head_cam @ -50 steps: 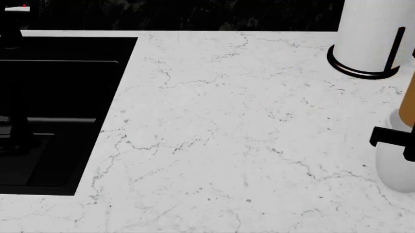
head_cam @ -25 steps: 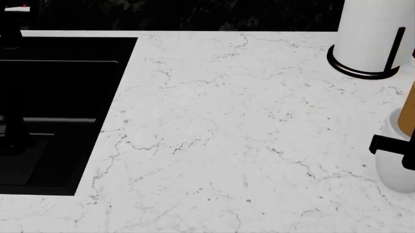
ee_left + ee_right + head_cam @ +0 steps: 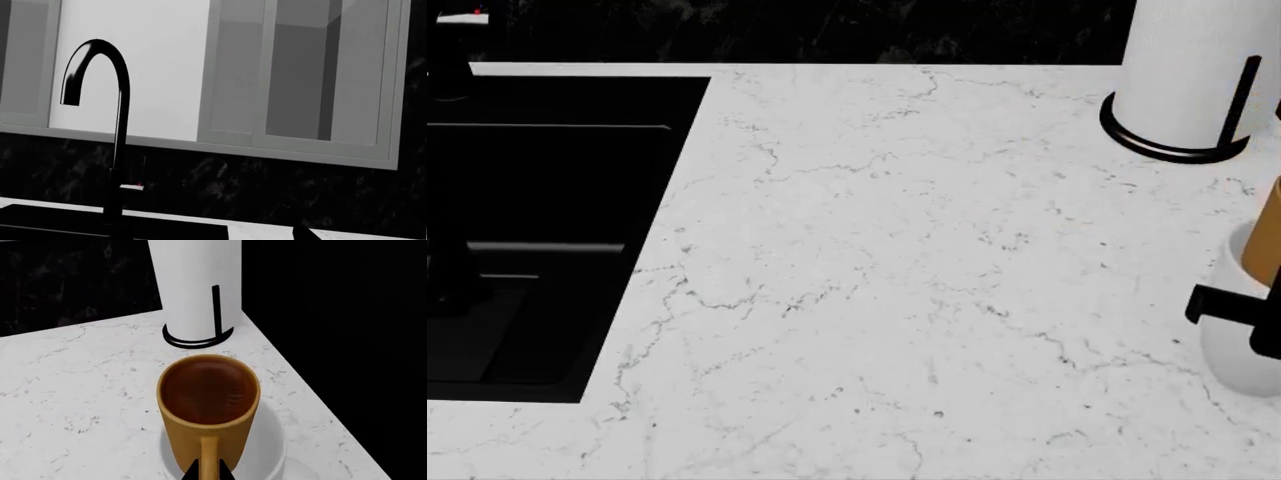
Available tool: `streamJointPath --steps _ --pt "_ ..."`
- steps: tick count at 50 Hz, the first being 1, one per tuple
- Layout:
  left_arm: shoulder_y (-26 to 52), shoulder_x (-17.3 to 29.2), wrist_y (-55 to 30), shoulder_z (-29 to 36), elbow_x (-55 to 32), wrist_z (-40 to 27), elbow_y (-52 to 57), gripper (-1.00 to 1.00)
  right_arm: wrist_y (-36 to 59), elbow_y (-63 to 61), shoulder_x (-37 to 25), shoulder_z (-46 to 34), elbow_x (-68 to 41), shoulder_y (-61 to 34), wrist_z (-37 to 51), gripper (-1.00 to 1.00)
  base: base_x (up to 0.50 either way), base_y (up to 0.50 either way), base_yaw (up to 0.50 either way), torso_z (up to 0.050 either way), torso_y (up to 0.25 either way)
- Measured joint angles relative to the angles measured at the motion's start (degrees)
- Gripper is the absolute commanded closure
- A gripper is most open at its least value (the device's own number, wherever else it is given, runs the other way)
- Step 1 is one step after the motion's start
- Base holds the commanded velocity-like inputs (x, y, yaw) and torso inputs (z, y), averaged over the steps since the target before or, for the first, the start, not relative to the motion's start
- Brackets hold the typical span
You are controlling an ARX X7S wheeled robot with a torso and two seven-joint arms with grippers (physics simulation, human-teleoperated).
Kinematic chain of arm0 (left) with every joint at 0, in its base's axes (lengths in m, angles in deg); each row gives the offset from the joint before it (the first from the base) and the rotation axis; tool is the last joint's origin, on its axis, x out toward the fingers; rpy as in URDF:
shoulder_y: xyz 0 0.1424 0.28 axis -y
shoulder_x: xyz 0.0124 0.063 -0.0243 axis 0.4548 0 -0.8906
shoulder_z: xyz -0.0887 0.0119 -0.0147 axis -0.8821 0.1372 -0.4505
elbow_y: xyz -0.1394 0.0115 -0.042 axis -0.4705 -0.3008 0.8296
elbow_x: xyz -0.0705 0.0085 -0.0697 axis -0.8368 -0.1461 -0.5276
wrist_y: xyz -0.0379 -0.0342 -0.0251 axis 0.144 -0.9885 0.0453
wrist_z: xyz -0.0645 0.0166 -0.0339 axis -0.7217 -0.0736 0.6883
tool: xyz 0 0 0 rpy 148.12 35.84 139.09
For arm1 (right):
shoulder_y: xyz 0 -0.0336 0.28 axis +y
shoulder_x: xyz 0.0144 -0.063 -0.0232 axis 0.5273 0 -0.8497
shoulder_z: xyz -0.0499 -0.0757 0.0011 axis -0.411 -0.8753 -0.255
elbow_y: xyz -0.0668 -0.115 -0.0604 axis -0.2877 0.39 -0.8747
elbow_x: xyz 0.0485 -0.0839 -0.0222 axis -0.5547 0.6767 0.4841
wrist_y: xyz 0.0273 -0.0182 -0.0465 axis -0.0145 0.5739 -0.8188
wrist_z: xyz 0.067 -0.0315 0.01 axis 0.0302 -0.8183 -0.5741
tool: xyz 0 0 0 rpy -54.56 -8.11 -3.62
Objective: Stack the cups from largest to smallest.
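Note:
The mustard-yellow mug (image 3: pixel 208 412) with a brown inside hangs upright from my right gripper (image 3: pixel 208 471), whose two dark fingertips are shut on its loop handle (image 3: pixel 209 455). The mug's lower part sits inside the mouth of the larger white cup (image 3: pixel 267 450) on the counter. In the head view only a strip of the mug (image 3: pixel 1265 240) shows at the right edge, above the white cup (image 3: pixel 1234 350), with my right gripper (image 3: pixel 1228 305) in front. My left gripper shows at the bottom edge of the left wrist view.
A tall white paper-towel roll (image 3: pixel 193 287) on a black-ringed stand (image 3: pixel 1174 145) is behind the cups. The white marble counter (image 3: pixel 894 280) ends at a right edge close to the cup (image 3: pixel 320 405). A black sink (image 3: pixel 534 230) and black faucet (image 3: pixel 113 125) lie left.
The mug and my right gripper have sunk a little lower towards the white cup. My left gripper has also moved a little to the left.

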Motion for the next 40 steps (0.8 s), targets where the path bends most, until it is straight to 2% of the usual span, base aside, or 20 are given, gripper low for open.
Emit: streamJointPath --steps 5,6,40 --pt "0.01 0.09 0.00 0.04 -0.04 -0.09 0.05 -1.00 -0.54 0.16 0.07 0.06 0.25 0.15 -0.35 1.00 0.00 0.00 0.00 0.000 0.000" --pt "0.01 0.11 0.01 0.05 -0.05 -0.09 0.04 -1.00 -0.59 0.19 0.08 0.07 0.25 0.17 -0.38 -1.00 0.00 0.00 0.00 0.000 0.000" --pt "-0.79 0.28 1.30 -0.05 -0.25 -0.24 -0.30 -1.00 1.62 -1.76 -0.77 0.93 -2.36 -0.86 1.56 -1.00 0.00 0.00 0.00 0.000 0.000"
